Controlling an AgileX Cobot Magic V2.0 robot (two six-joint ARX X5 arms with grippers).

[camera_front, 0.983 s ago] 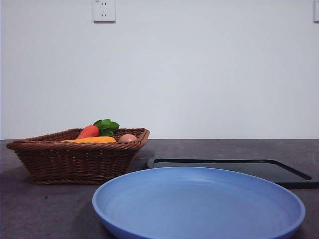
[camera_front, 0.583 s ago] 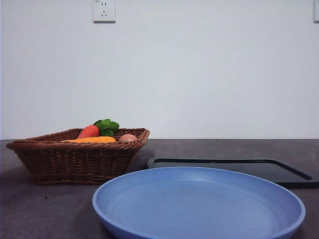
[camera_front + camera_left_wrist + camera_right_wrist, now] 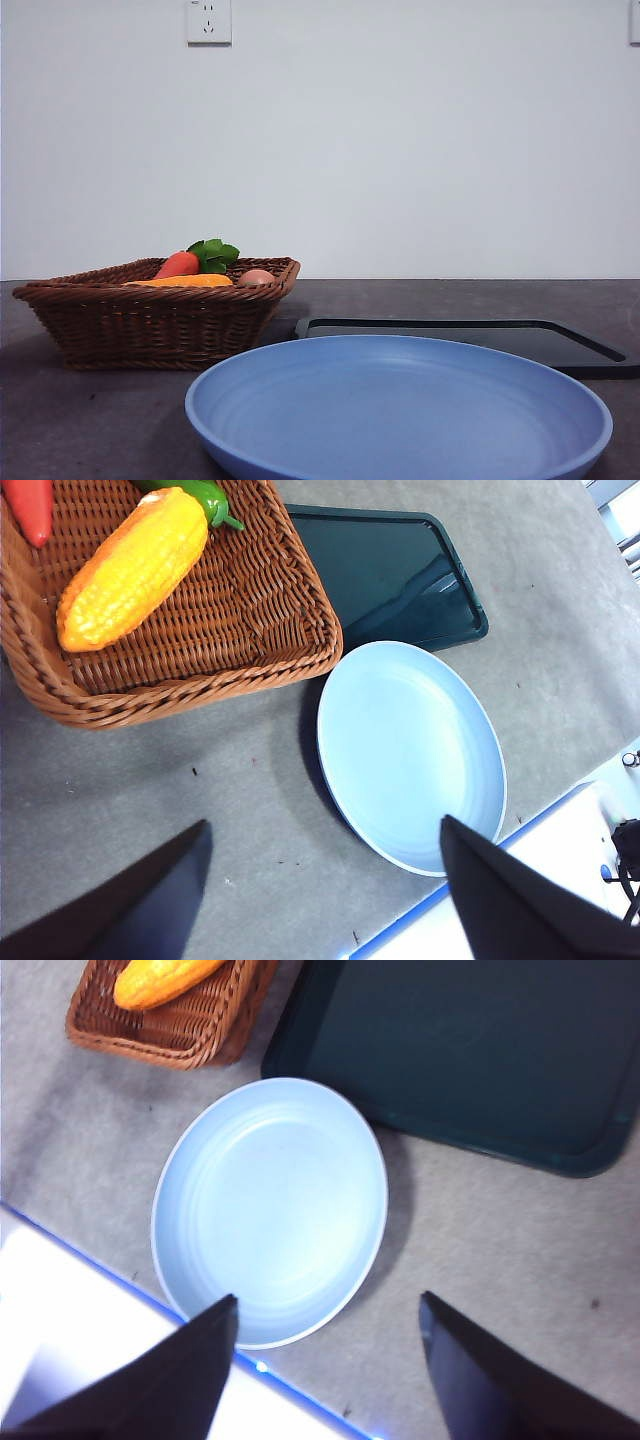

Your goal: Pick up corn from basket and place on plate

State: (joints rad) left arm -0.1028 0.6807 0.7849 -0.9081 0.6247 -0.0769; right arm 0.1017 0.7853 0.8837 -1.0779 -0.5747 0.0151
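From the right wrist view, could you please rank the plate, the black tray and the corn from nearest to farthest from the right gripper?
1. The plate, directly ahead of the right gripper.
2. The black tray, beyond the plate.
3. The corn, in the basket, farthest.

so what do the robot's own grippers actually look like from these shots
Only the jaws show. The left gripper has two flat matte black jaws tapering to blunt points, plain, without markings. The right gripper looks the same: two smooth black wedge-shaped jaws. Some black cables are visible at the right edge of the left wrist view, and the front view shows neither arm.
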